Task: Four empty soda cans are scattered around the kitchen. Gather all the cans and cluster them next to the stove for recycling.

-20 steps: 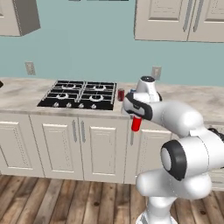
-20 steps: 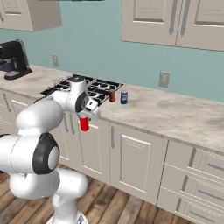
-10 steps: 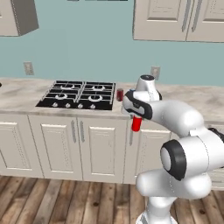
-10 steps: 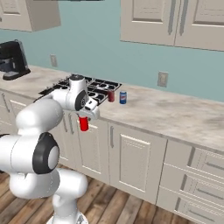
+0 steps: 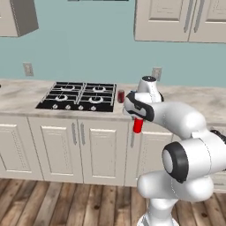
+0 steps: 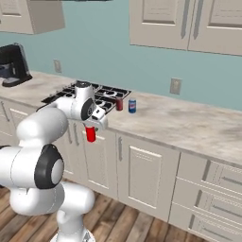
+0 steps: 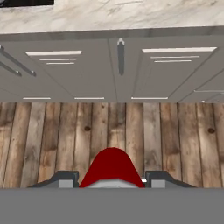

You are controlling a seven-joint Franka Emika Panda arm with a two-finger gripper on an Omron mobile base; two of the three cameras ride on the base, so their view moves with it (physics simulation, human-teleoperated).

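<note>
My gripper [image 5: 138,120] [image 6: 91,125] [image 7: 112,179] is shut on a red soda can [image 5: 138,125] [image 6: 90,134] [image 7: 111,167], which hangs upright from the hand in front of the counter edge, just right of the stove [image 5: 79,96] [image 6: 90,94]. The can is over the wood floor, above countertop height. On the counter beside the stove's right edge stand another red soda can [image 5: 121,96] [image 6: 119,104] and a blue soda can [image 6: 132,106]; my arm hides the blue one in the left base view.
Beige cabinet doors [image 5: 103,150] [image 7: 120,70] run under the marble counter [image 6: 189,123]. A black coffee maker [image 6: 14,64] stands at the far left of the counter. Wall cabinets [image 5: 176,20] hang above. Drawers [image 6: 212,189] are at the right.
The hand with the red can has stayed where it was; the cans on the counter have stayed put.
</note>
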